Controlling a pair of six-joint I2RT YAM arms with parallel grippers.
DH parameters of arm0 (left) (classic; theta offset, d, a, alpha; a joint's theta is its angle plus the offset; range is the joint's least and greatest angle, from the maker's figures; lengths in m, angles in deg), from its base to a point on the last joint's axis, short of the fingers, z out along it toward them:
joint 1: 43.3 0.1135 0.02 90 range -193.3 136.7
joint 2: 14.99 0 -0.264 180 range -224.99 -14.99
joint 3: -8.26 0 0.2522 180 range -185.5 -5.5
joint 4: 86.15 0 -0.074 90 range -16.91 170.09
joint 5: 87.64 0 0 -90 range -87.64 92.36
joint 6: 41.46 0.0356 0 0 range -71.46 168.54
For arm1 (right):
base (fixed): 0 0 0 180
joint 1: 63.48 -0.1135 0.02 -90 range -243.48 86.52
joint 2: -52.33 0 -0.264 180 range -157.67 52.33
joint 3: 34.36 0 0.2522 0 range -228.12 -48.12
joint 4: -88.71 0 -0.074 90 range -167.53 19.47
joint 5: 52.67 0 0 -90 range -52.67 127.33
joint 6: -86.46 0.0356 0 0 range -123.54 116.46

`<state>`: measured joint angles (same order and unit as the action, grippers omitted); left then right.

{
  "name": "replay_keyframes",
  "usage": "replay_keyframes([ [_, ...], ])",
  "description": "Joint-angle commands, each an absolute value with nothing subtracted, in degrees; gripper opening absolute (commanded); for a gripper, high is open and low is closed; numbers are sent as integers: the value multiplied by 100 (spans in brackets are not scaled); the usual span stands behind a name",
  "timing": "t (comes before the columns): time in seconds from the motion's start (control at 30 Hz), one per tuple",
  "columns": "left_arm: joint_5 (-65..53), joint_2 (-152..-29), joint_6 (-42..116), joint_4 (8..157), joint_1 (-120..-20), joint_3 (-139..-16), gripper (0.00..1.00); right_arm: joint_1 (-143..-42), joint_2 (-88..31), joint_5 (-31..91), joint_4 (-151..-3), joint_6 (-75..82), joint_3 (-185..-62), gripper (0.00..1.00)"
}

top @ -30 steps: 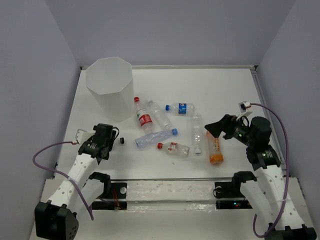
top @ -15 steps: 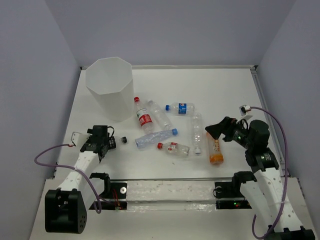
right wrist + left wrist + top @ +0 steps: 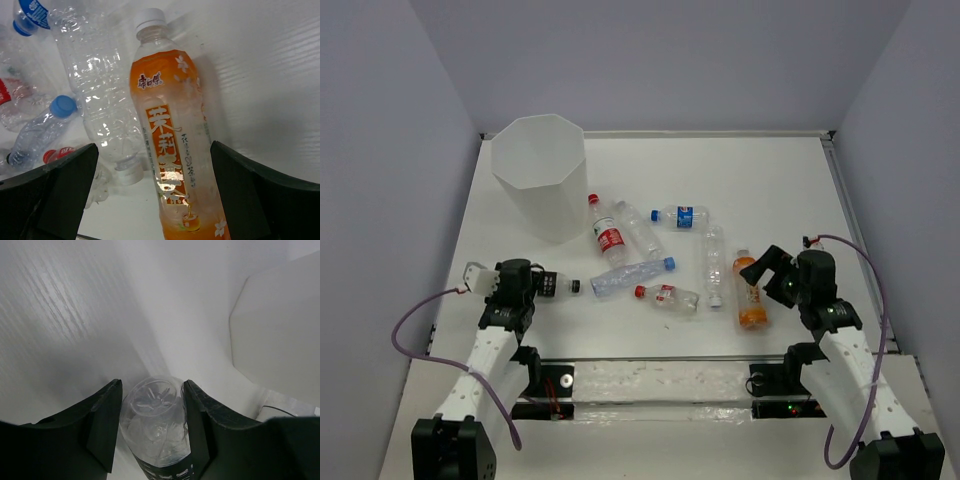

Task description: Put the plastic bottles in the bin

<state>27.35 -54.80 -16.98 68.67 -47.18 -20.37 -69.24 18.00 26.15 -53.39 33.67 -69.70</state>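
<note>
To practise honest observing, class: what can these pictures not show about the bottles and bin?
Bin floor: top view, hidden by its own wall.
Bottle in left pincer: left wrist view, cap end cut by bottom edge.
Orange bottle base: right wrist view, cut by bottom edge.

Overhead cam, close wrist cams; shared orange bottle (image 3: 752, 305)

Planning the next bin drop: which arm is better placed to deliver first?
Left. The left gripper grips a clear bottle, and the bin stands on the left side. The right gripper is open, only straddling the orange bottle.
</note>
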Motion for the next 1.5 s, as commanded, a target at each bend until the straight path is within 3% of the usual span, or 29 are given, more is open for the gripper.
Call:
replay_keyframes([
  [0.0, 2662, -5358, -1351, 7270, -4681, -1904, 41, -6981, 1455, 3241, -5363, 3566, -7097, 100],
  [0.33, 2284, -5252, -1097, 7798, -4672, -1701, 32, -6981, 620, 3249, -5582, 3444, -7264, 100],
  [0.57, 1845, -4384, -333, 7166, -4672, -2553, 31, -6981, 22, 3144, -6021, 3382, -7229, 99],
  [0.73, 1379, -4092, 231, 6438, -4812, -3290, 32, -6981, -313, 3187, -6206, 3329, -7308, 89],
  [0.9, 948, -4065, 556, 6198, -4875, -3748, 32, -6981, -304, 3206, -6233, 3329, -7352, 63],
  [1.03, 265, -4197, 697, 6460, -4875, -4196, 29, -6981, -76, 3144, -6224, 3320, -7378, 54],
  [1.23, -669, -4882, 784, 7154, -4883, -5487, 27, -6981, 539, 3144, -5917, 3250, -7650, 51],
  [1.47, -441, -6059, 1197, 7718, -4883, -7429, 27, -6981, 1277, 2986, -5592, 3224, -7835, 49],
])
